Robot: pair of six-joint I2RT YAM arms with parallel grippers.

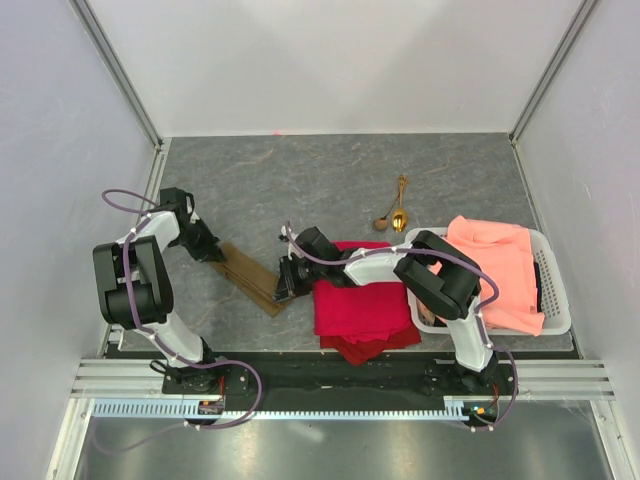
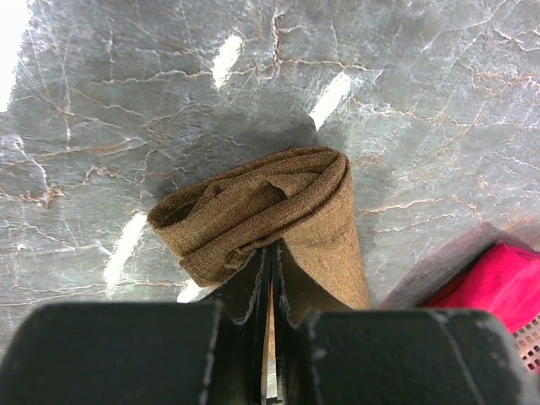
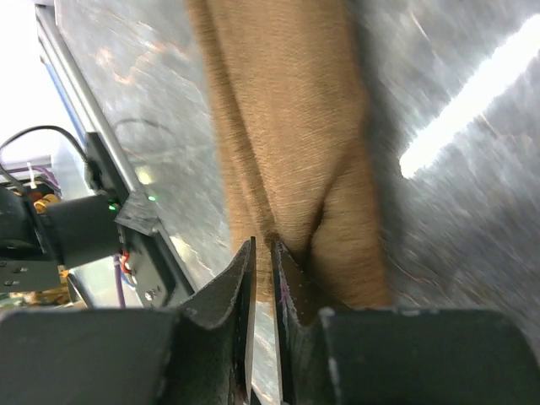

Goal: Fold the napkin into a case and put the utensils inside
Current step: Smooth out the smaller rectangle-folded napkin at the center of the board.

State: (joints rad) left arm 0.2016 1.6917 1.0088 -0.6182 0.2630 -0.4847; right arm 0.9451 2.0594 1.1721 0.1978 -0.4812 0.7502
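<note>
We see left gripper [image 2: 271,283] and right gripper [image 3: 263,263] both pinching opposite ends of folded napkin [image 1: 252,277], centre-left of top view.

We see the napkin [image 3: 287,126] blurred, running off the frame's top; the red cloth [image 2: 498,283] is cut off lower right in the left wrist view.

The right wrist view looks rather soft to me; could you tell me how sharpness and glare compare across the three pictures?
Right wrist: the napkin and table are smeared and soft, with one bright glare streak at the right. Left wrist: sharp weave, several white glare patches on the table, a soft shadow around the napkin. Top external: sharp, evenly lit, little glare.
</note>
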